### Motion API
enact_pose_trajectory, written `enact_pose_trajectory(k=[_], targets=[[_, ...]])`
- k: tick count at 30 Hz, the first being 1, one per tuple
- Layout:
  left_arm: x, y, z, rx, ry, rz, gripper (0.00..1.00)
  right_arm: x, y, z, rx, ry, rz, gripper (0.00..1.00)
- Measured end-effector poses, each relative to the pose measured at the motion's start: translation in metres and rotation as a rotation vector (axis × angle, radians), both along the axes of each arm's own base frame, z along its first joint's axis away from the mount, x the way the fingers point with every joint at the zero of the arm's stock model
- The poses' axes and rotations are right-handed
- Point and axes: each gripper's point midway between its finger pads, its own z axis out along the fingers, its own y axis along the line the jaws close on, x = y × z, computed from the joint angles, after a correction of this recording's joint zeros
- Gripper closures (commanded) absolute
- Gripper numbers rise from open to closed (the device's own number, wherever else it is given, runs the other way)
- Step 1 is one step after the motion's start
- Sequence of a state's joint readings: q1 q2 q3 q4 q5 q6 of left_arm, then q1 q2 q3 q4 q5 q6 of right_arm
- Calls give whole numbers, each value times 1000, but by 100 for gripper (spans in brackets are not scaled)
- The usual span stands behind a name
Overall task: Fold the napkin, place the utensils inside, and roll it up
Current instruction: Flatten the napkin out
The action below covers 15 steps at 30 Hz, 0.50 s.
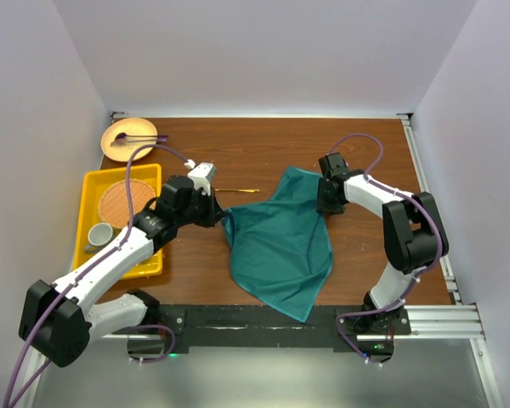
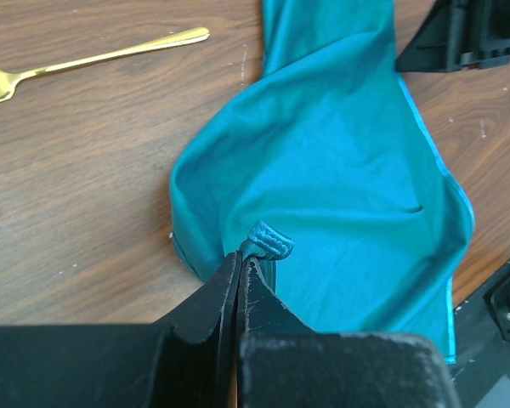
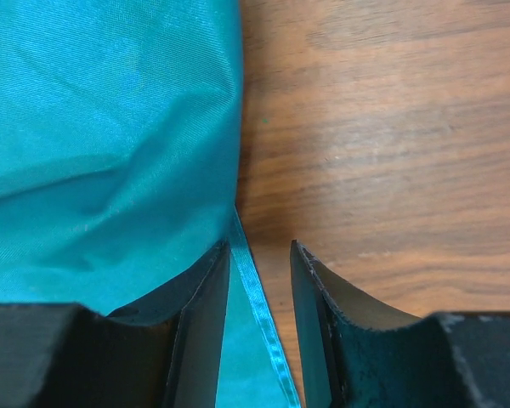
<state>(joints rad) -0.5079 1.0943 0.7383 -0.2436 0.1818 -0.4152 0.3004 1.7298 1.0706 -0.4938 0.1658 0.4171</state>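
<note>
- Counter (image 1: pixel 263 144): wood top, white walls close along the left, far and right edges; both arm bases at the near edge.
- Napkin (image 1: pixel 280 246): teal, loosely spread and creased, a little right of centre. It runs from mid-counter down to the near edge, and its near corner reaches the black rail there.
- Open room: bare wood across the far strip right of the plate, along the right edge beside the right arm, and at the near edge between the tray and the napkin.
- Left end effector (image 2: pixel 240 259): jaws fully closed, pinching a small bunched fold at the napkin's (image 2: pixel 340 170) left edge.
- Right end effector (image 3: pixel 261 251): at the napkin's (image 3: pixel 93 127) far right corner, jaws partly apart. One finger is over the cloth and the hem strip runs through the gap; not clamped on it.
- Fork (image 1: pixel 236 190): gold, flat on bare wood on the far side of the left end effector, clear of the napkin.
- Yellow tray (image 1: pixel 92 183): against the left edge. It holds a round cork mat (image 1: pixel 121 202) and a white cup (image 1: pixel 99 234); the left arm reaches across it.
- Plate (image 1: pixel 144 127): pale, at the far left corner, carrying a thin stick with a purple end (image 1: pixel 136 137).
</note>
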Motion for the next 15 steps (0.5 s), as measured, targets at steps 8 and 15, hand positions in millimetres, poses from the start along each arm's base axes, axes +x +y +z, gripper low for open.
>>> enact_pose_trajectory(k=[8, 15], targets=[[-3, -4, 2, -21, 10, -14, 100, 4, 1, -9, -6, -3, -6, 74], [-6, -8, 3, -39, 16, -38, 100, 13, -2, -9, -24, -47, -70, 96]])
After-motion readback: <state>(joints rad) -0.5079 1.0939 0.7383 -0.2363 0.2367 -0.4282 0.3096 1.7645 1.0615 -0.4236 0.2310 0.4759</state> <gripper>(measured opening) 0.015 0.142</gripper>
